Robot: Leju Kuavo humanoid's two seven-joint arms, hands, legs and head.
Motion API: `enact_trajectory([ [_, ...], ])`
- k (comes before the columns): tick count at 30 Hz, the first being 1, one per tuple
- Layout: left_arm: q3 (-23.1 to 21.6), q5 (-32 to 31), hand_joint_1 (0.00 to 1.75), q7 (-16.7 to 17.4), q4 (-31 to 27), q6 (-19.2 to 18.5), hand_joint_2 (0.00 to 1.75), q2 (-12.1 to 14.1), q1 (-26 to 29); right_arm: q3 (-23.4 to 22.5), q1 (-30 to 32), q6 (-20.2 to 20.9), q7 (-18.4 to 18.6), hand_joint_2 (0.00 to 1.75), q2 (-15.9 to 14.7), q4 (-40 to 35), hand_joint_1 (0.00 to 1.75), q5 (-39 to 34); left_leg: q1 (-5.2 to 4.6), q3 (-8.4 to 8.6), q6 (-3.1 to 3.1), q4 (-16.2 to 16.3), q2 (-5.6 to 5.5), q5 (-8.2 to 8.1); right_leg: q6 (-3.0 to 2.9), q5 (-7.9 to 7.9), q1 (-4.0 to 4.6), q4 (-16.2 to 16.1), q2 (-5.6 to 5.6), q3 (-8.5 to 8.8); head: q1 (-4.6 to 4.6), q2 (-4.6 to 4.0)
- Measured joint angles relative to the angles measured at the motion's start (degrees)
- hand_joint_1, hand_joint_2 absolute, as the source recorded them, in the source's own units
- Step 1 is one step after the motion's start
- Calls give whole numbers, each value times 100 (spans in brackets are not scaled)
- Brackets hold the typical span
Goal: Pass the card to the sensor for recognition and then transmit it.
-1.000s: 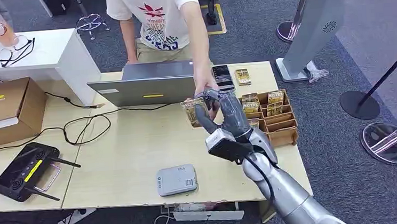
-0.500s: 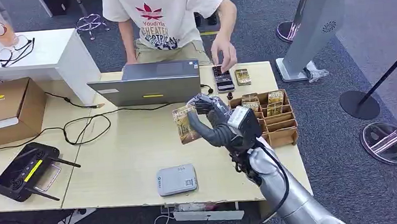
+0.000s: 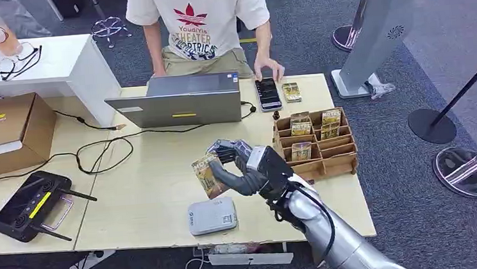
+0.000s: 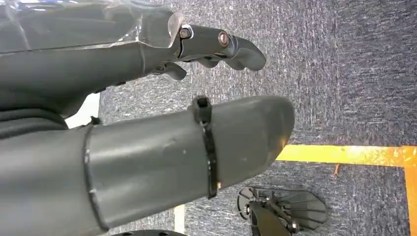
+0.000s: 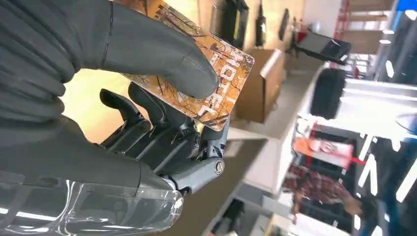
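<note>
A black controller (image 3: 30, 205) with antennas lies at the near left corner of the table (image 3: 143, 180), well to the left of the right hand (image 3: 242, 169), beside a cardboard box (image 3: 4, 130). A grey laptop (image 3: 178, 100) stands beyond the hand, and a person (image 3: 198, 22) behind it rests a hand (image 3: 268, 65) by a phone (image 3: 267, 93). The card (image 3: 207, 175), printed in orange with the word HOTEL, is pinched in the right hand between thumb (image 5: 162, 54) and fingers (image 5: 162, 128), held on edge above the table. Just below and in front of the hand lies the grey card sensor (image 3: 211, 215), apart from the card. To the hand's right stands a compartmented cardboard tray (image 3: 317, 142) holding further cards. The left hand (image 4: 147, 132) hangs over blue-grey carpet (image 4: 354, 73), its fingers (image 4: 221, 46) slack and apart, holding nothing.
</note>
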Motion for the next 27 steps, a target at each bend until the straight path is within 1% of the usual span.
enact_trajectory([
  [6, 0, 2, 0, 2, 0, 4, 0, 0, -18, 247, -134, -28, 2, 175, 118, 630, 175, -46, 0, 0, 0, 0, 0, 0, 0, 0, 0, 0, -1, 0, 0, 0],
  [13, 0, -17, 0, 4, 0, 9, 0, -4, -51, 409, -299, -140, 2, 175, 249, 1366, 175, -22, 0, 0, 0, 0, 0, 0, 0, 0, 0, 0, 0, 0, 0, 0],
  [21, 0, -39, 0, 0, 0, -37, 0, -4, -71, 693, -496, -9, -61, 175, 428, 2258, 175, 52, 0, 0, 0, 0, 0, 0, 0, 0, 0, 0, -1, 0, 2, 0],
  [27, 0, -48, 0, -4, 0, -50, 0, -4, -73, 822, -560, 15, -55, 175, 529, 2644, 175, 59, 0, 0, 0, 0, 0, 0, 0, 0, 0, 0, 0, 0, 0, 0],
])
